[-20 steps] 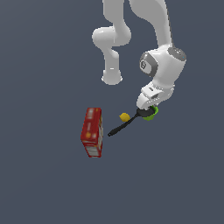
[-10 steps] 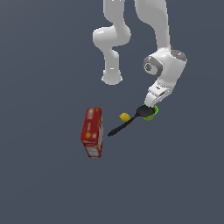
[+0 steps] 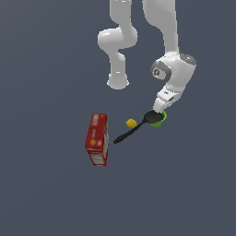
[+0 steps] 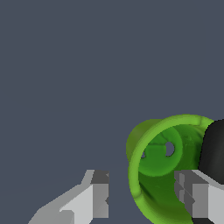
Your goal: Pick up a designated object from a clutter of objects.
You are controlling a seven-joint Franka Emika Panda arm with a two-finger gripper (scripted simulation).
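Observation:
The bright green cup (image 3: 159, 121) stands on the floor with the black spatula's blade (image 3: 150, 117) against it. In the wrist view the cup (image 4: 162, 154) stands upright with its mouth toward the camera, and the spatula blade (image 4: 214, 146) touches its rim. My gripper (image 3: 159, 111) is just above the cup and is open and empty. In the wrist view my gripper (image 4: 142, 181) has one finger (image 4: 99, 192) outside the cup's wall and the other finger (image 4: 193, 196) in front of its mouth.
The spatula's handle (image 3: 126, 134) runs from the cup toward the red box (image 3: 97, 138) at the exterior view's left. A small yellow lump (image 3: 131, 123) lies beside the handle. The arm's base (image 3: 118, 82) stands behind.
The hand has moved only slightly toward the exterior view's right and stayed at the green cup. The objects have not moved.

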